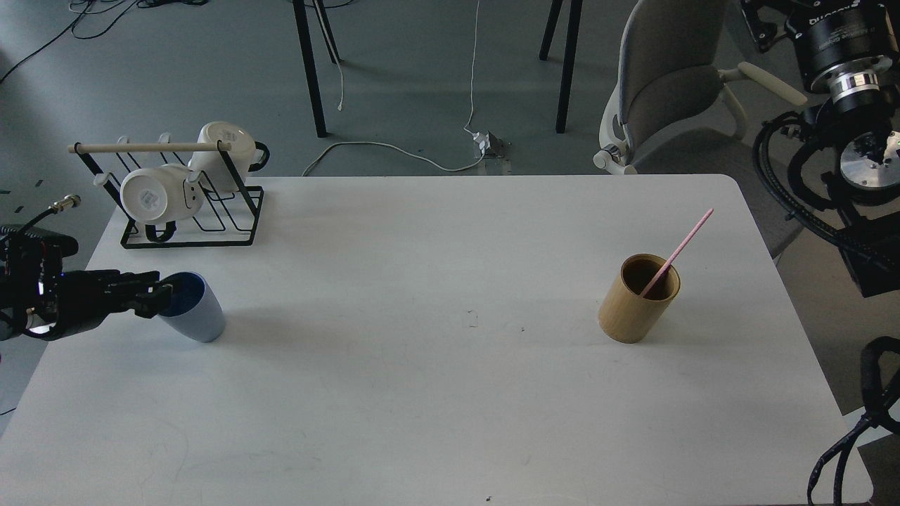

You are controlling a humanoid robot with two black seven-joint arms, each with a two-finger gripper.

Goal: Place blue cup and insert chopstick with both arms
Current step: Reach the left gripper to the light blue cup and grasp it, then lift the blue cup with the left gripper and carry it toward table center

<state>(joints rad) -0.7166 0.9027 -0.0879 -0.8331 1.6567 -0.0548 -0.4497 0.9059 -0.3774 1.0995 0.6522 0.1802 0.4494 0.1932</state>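
The blue cup [191, 310] stands upright near the table's left edge, in front of the rack. My left gripper [153, 294] comes in from the left at the cup's left rim, with its dark fingertips at or over the rim. I cannot tell whether they grip it. The pale-pink chopstick [678, 249] leans up and to the right out of the tan cylindrical holder [636, 301] on the right side of the table. Of my right arm [854, 140] only joints and cable loops show at the right edge; its gripper is out of view.
A black wire rack [190, 211] with a pale wooden rod and two white mugs [158, 195] stands at the table's back left. A grey chair [668, 84] stands behind the back right corner. The white table [436, 365] fills the middle.
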